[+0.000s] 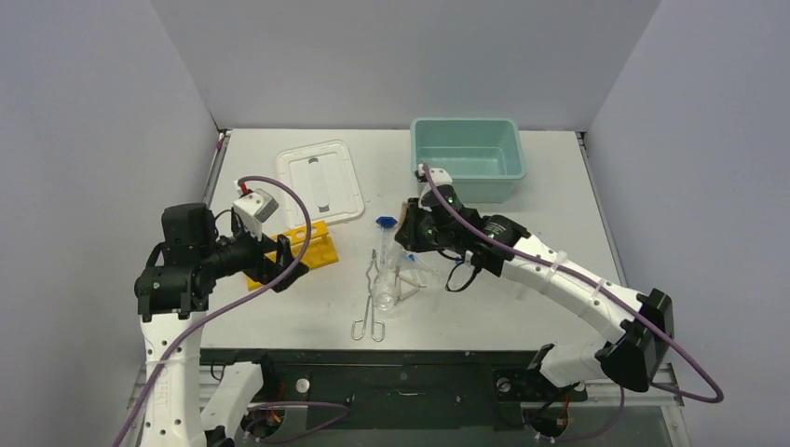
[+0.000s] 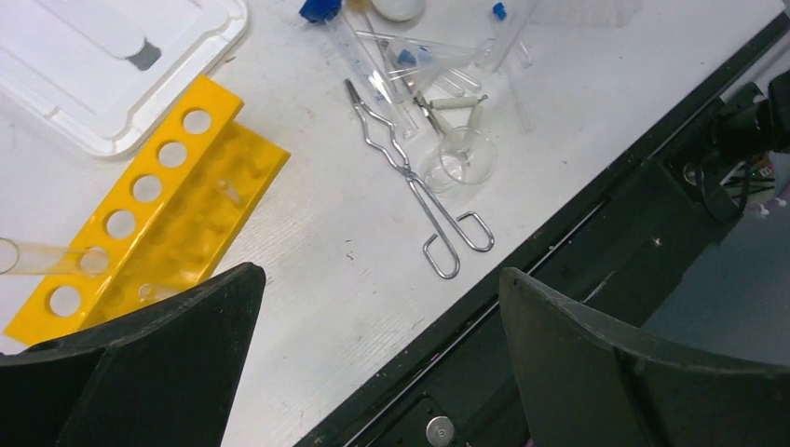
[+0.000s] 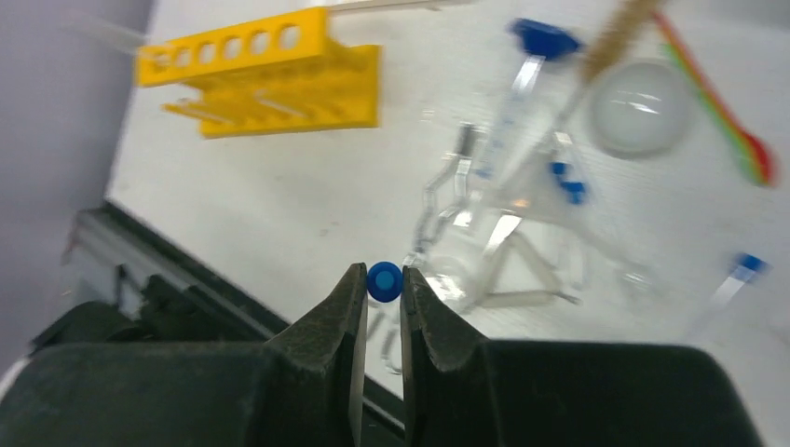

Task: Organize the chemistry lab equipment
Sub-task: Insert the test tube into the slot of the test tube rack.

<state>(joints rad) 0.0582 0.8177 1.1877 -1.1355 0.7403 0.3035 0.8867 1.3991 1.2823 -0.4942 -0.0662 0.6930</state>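
My left gripper point(image 2: 382, 312) stands wide open with nothing between its fingers, high over the yellow holed rack point(image 2: 158, 223). A clear glass tube point(image 2: 33, 256) sits in one of the rack's holes. In the top view the left gripper point(image 1: 282, 264) partly covers the rack point(image 1: 303, 247). My right gripper point(image 3: 383, 284) is shut on a small blue-capped vial point(image 3: 384, 279), lifted over the pile: metal tongs point(image 1: 373, 298), beaker point(image 2: 461, 163), wire triangle point(image 3: 522, 270), round dish point(image 3: 638, 107), brush point(image 3: 615, 37), a blue-capped tube point(image 3: 531, 56).
The teal tub point(image 1: 466, 172) stands at the back right and the white lid point(image 1: 321, 182) at the back left, behind the rack. A red, yellow and green stick point(image 3: 731, 116) lies beside the dish. The table's black front rail point(image 2: 596, 242) runs below the tongs.
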